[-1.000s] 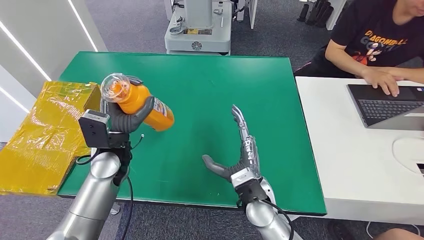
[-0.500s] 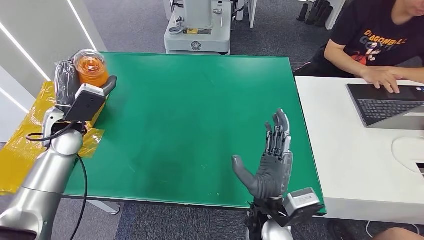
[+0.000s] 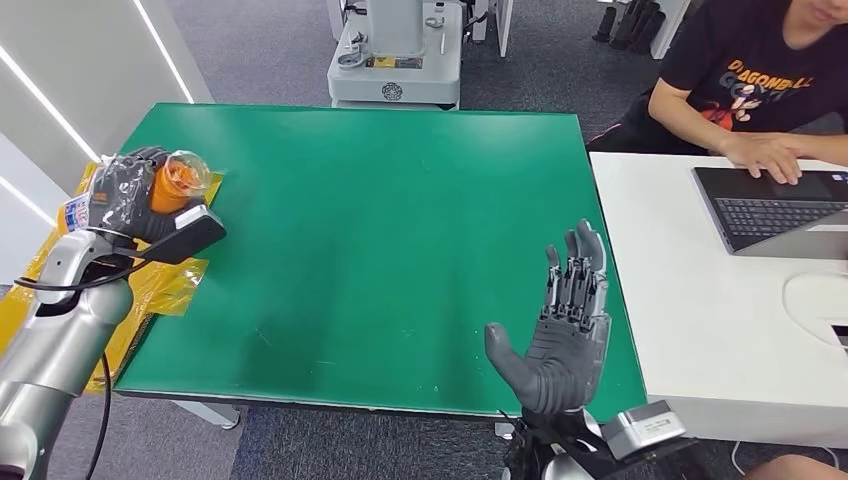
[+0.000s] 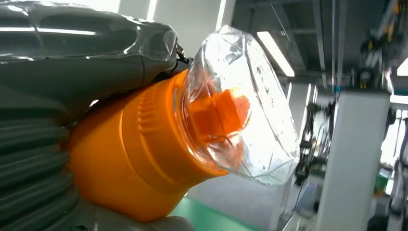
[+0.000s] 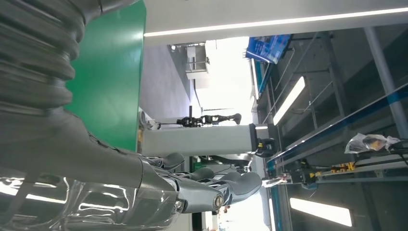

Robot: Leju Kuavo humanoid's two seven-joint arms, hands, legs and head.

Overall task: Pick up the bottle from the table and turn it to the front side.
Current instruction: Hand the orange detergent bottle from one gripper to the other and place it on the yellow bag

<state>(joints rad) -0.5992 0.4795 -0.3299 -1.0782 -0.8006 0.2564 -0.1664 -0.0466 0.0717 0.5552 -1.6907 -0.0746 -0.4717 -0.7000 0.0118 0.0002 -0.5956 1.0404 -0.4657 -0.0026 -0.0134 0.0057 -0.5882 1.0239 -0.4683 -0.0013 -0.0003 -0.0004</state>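
An orange bottle (image 3: 168, 184) with a clear plastic cap is gripped by my left hand (image 3: 128, 192), raised over the left edge of the green table (image 3: 400, 200). Its clear cap (image 3: 186, 172) points toward the table; a bit of its label (image 3: 78, 211) shows at the far left. In the left wrist view the orange bottle (image 4: 144, 159) and its clear cap (image 4: 245, 110) sit close against my left hand (image 4: 72, 53). My right hand (image 3: 560, 330) stands upright near the table's front right edge, fingers up and apart, holding nothing. My right hand (image 5: 120, 178) also appears in its wrist view.
A yellow wrapped box (image 3: 45, 300) lies left of the table, under my left arm. A white table (image 3: 720, 300) on the right carries a laptop (image 3: 770, 210), where a person (image 3: 770, 80) types. A grey machine base (image 3: 395, 60) stands behind the green table.
My left hand has swung the bottle out from over the table to its left edge, turning it. My right hand has risen from edge-on to upright and shifted right.
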